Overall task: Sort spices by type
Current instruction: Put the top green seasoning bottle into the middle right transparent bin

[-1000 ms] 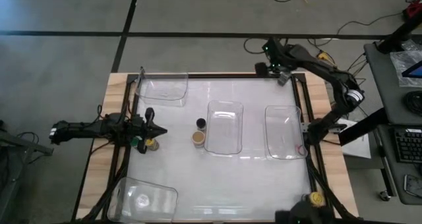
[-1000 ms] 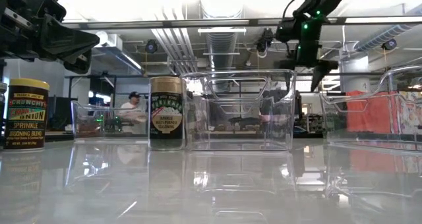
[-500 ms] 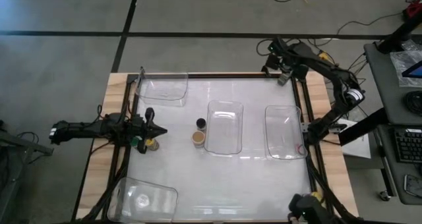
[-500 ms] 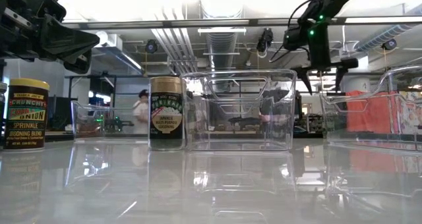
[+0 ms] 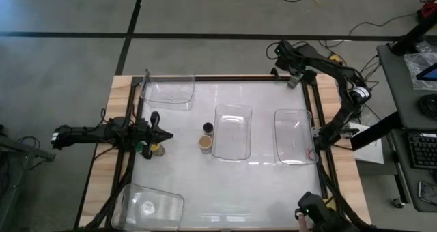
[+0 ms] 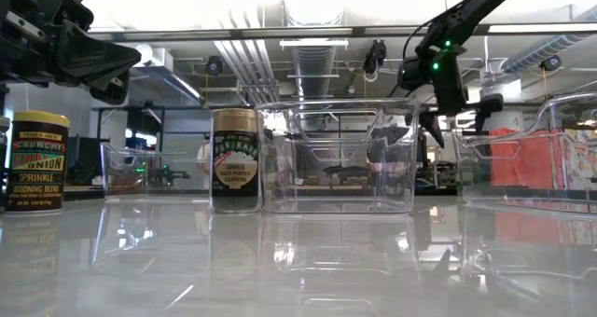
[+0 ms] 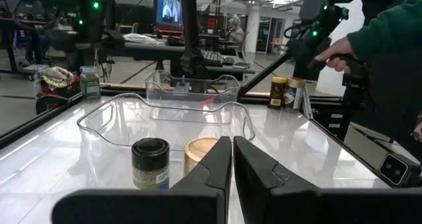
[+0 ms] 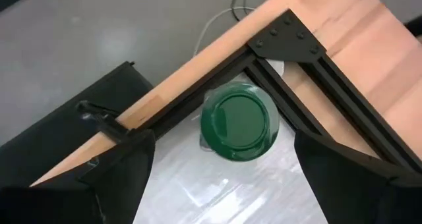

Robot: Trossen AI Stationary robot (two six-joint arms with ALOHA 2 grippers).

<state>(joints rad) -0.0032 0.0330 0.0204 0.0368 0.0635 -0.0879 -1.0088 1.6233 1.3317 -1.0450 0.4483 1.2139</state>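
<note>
Right gripper up over the far right corner of the table, fingers wide apart, right above a green-lid jar. Left gripper at the left edge, pinched almost together, holding nothing. Black-lid jar and tan-lid jar beside the middle bin.

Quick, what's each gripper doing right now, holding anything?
Left gripper: shut, holding nothing, near the left table edge.
Right gripper: open, empty, above a green-lidded spice jar at the far right corner.

high: straight down, whole table | low: tabletop level, roomward | wrists: forward, close | shared: middle bin
</note>
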